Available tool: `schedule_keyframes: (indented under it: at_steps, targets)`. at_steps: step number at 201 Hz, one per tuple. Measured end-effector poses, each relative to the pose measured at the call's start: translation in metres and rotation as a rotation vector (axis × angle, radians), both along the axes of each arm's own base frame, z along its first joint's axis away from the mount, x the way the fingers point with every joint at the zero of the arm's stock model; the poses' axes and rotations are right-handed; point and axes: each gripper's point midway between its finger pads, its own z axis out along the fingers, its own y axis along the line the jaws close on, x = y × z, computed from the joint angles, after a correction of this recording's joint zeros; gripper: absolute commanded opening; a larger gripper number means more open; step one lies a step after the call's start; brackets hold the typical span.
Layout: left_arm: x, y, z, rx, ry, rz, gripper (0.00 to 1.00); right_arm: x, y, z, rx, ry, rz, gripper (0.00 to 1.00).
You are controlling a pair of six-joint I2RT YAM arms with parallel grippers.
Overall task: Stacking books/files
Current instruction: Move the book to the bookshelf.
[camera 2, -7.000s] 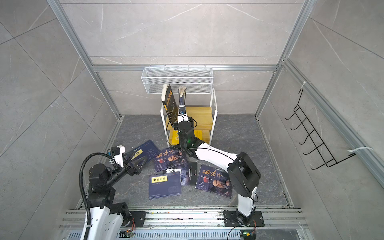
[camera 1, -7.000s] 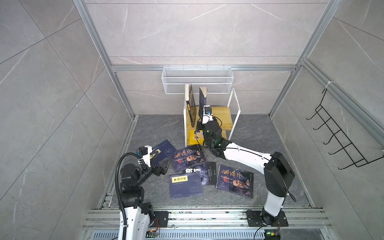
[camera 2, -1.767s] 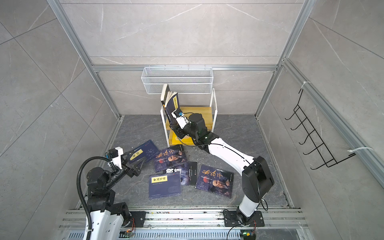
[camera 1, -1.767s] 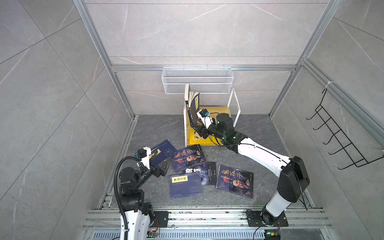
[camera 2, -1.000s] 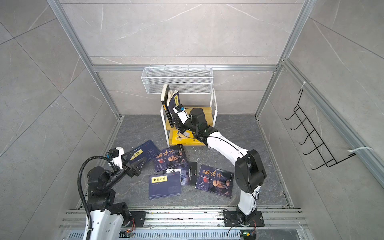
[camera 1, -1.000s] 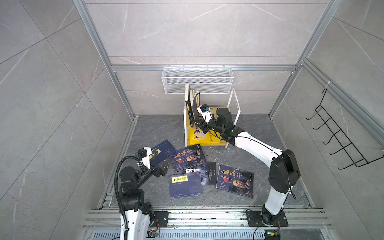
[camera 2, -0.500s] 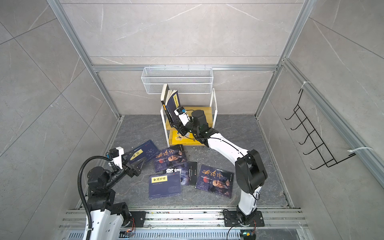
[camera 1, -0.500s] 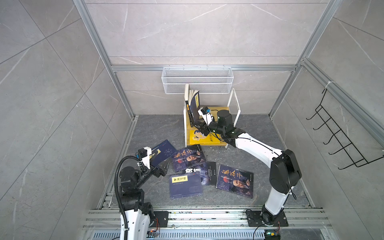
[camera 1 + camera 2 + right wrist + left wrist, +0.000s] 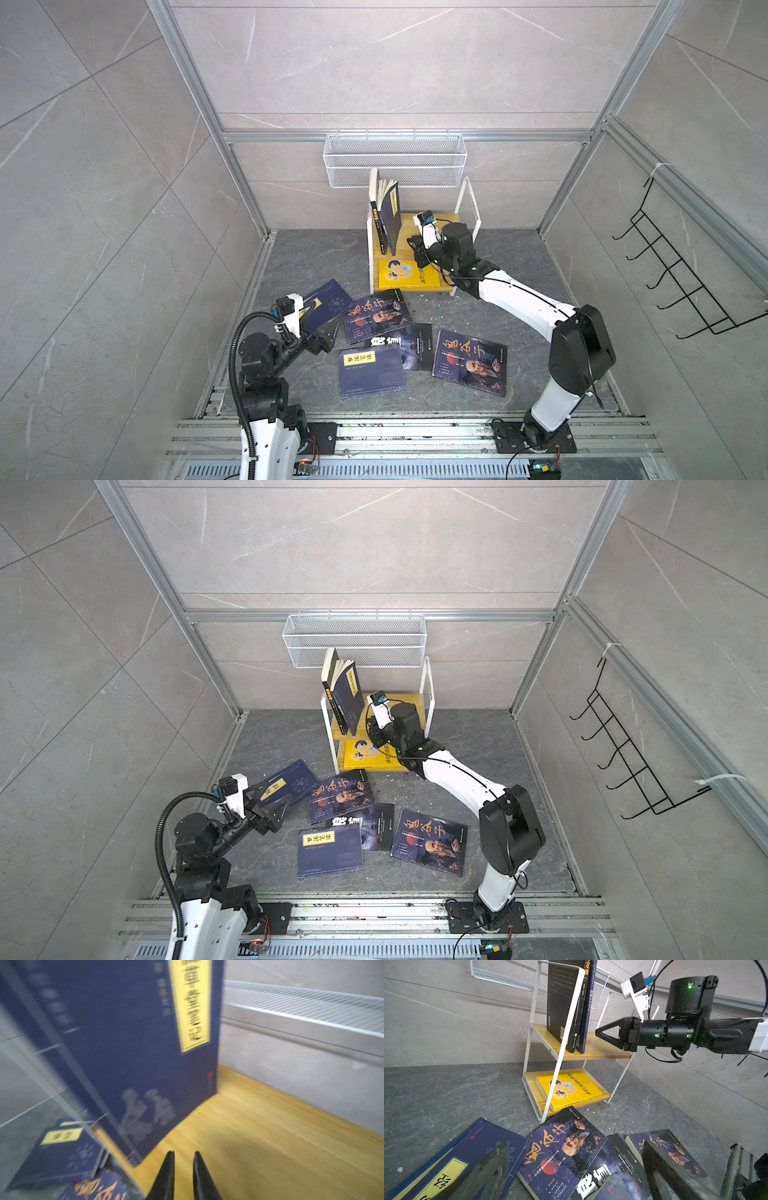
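The white two-level shelf (image 9: 467,216) stands at the back wall, and on its upper board the navy book with the yellow label (image 9: 391,216) stands upright on its short edge, long axis vertical, leaning on a black book (image 9: 562,1001) (a yellow book (image 9: 407,274) lies flat below). Six more paperbacks (image 9: 469,361) lie flat on the floor, some overlapping. The right gripper (image 9: 184,1159) hovers just beside the standing book, its jaws narrow and empty, while the left gripper (image 9: 571,1167) hangs wide apart over the floor books.

Both top views look steeply down from high above the arm bases into the tiled booth, far enough to take in the whole floor and the shelf rack (image 9: 419,245) — nearly the same picture. The left wrist view sits low over the floor, facing that rack (image 9: 550,1053). The right wrist view is close against the rack's upper board (image 9: 270,1136) — blurred.
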Motion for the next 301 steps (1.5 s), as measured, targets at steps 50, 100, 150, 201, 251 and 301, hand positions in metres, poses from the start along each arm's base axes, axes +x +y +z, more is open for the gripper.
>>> schedule_keyframes:
  at_steps: [50, 100, 150, 201, 251, 301]
  targets:
    - [-0.001, 0.000, 0.001, 0.000, -0.003, 0.000, 1.00, 0.044, 0.003, -0.015, -0.041, -0.007, -0.232, 0.13]
    - [-0.001, 0.000, 0.001, 0.001, -0.005, 0.000, 1.00, 0.060, 0.012, -0.036, -0.072, 0.001, -0.324, 0.12]
    - [-0.001, -0.001, 0.001, 0.000, -0.004, -0.005, 1.00, 0.059, 0.026, -0.036, -0.059, -0.007, -0.293, 0.12]
    - [-0.001, -0.002, 0.001, 0.001, -0.003, -0.007, 1.00, 0.061, 0.035, -0.035, -0.039, -0.020, -0.256, 0.13]
    - [-0.001, -0.001, 0.001, 0.000, -0.003, -0.006, 1.00, 0.062, 0.043, -0.034, -0.037, -0.029, -0.220, 0.13]
    - [-0.001, -0.001, 0.001, 0.000, -0.003, -0.006, 1.00, 0.063, 0.043, -0.034, -0.042, -0.034, -0.219, 0.13]
